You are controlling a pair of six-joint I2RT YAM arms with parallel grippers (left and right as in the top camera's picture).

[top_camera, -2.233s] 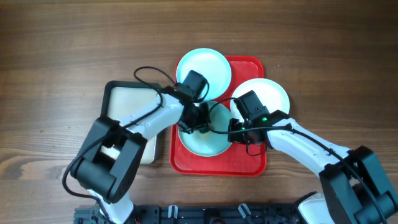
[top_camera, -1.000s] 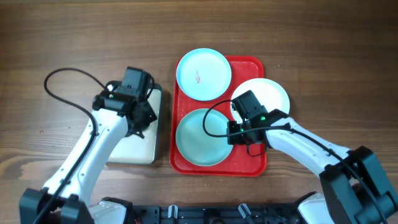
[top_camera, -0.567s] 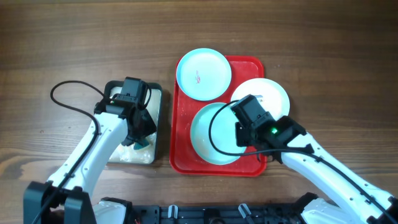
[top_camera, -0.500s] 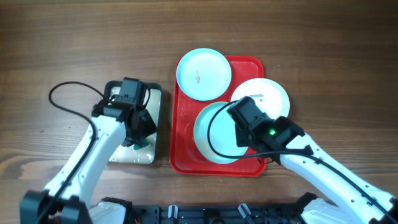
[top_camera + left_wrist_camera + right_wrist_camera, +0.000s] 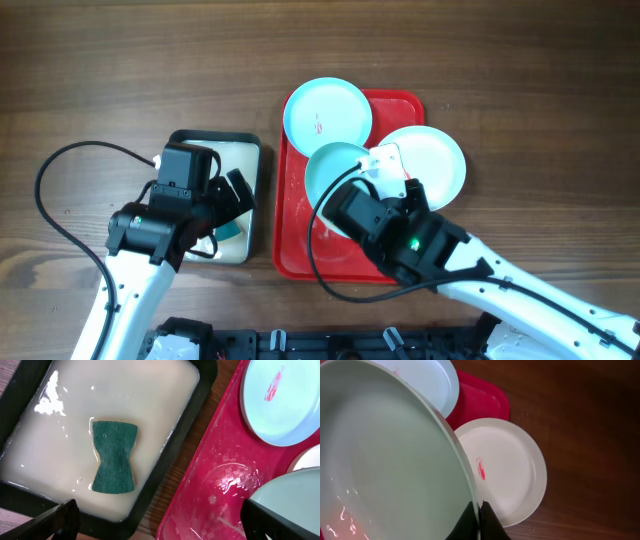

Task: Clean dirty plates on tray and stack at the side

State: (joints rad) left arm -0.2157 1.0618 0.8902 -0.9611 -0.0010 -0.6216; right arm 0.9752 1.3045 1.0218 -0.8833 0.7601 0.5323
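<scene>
My right gripper (image 5: 479, 510) is shut on the rim of a pale blue plate (image 5: 385, 460), which hangs tilted above the red tray (image 5: 400, 105). From overhead that lifted plate (image 5: 335, 165) covers the tray's middle, with the right gripper (image 5: 362, 187) at its edge. Another pale blue plate (image 5: 327, 118) with a red smear lies at the tray's far end. A white plate (image 5: 425, 160) with a red smear (image 5: 481, 468) rests on the tray's right rim. My left gripper (image 5: 165, 525) is open over the pan.
A dark-rimmed grey pan (image 5: 200, 400) of milky water stands left of the tray, with a green sponge (image 5: 114, 456) lying in it. In the overhead view the pan (image 5: 215, 140) sits under my left gripper (image 5: 228, 205). Bare wooden table surrounds both.
The left gripper has opened and left the sponge in the pan. The right gripper has lifted and tilted the pale blue plate off the tray.
</scene>
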